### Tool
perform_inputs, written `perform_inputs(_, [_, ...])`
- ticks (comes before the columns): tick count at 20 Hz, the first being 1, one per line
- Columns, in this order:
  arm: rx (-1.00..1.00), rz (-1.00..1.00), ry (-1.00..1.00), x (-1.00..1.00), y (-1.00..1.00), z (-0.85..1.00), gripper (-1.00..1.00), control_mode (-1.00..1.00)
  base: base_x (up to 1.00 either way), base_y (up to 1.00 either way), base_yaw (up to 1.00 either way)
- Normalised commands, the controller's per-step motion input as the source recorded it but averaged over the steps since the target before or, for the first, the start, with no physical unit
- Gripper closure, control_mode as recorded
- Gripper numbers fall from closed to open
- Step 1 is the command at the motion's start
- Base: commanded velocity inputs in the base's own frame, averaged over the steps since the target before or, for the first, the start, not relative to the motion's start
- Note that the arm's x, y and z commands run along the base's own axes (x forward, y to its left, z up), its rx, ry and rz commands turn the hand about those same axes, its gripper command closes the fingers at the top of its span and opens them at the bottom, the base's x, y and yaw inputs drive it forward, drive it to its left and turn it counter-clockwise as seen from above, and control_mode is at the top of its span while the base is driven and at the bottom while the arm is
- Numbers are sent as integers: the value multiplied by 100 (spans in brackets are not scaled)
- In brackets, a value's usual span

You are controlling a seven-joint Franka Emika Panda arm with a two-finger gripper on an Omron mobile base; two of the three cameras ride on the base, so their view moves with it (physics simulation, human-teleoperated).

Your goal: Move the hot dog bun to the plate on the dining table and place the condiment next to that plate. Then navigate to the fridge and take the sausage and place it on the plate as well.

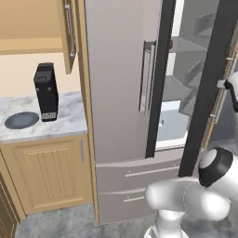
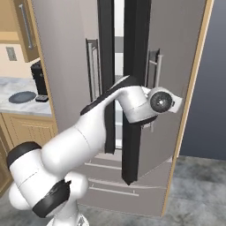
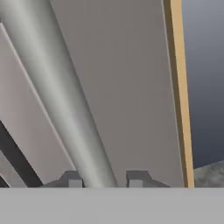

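At the far left, a marble-topped kitchen counter (image 1: 69,122) carries a dark blue-grey round plate (image 1: 21,120) and, just beside it, a tall black box-shaped appliance (image 1: 46,91). To its right stands the tall grey stainless-steel fridge (image 1: 116,93), with drawers below. Its right upper door (image 2: 176,66) is swung partly open, showing pale shelves in the gap. The white robot arm (image 2: 88,137) reaches across to this door. In the hand view the pincer (image 3: 105,180) is clamped on the door's long round steel handle (image 3: 57,87), a dark fingertip on each side of the bar.

Judging by this, the work has reached the fridge stage: the robot is parked in front of it and is opening the door. The bun, the grey-brown plate, the condiment and the dining table lie outside these views, so whether those earlier steps were completed cannot be told. The sausage cannot be made out on the shelves. Still to do: widen the door, find and take the sausage, and carry it to the plate.
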Motion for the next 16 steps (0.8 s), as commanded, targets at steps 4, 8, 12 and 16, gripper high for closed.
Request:
perform_inputs(4, [-3,-9,0,-74,-100,0,100,-100,0,0,0])
perform_inputs(8, [-7,-11,0,-75,-78,0,-100,-100,0,0,0])
perform_inputs(12, [-19,-14,-12,-100,12,0,-100,-100,0,0,0])
perform_inputs(16, [-37,-12,-23,-100,78,0,-100,-100,0,0,0])
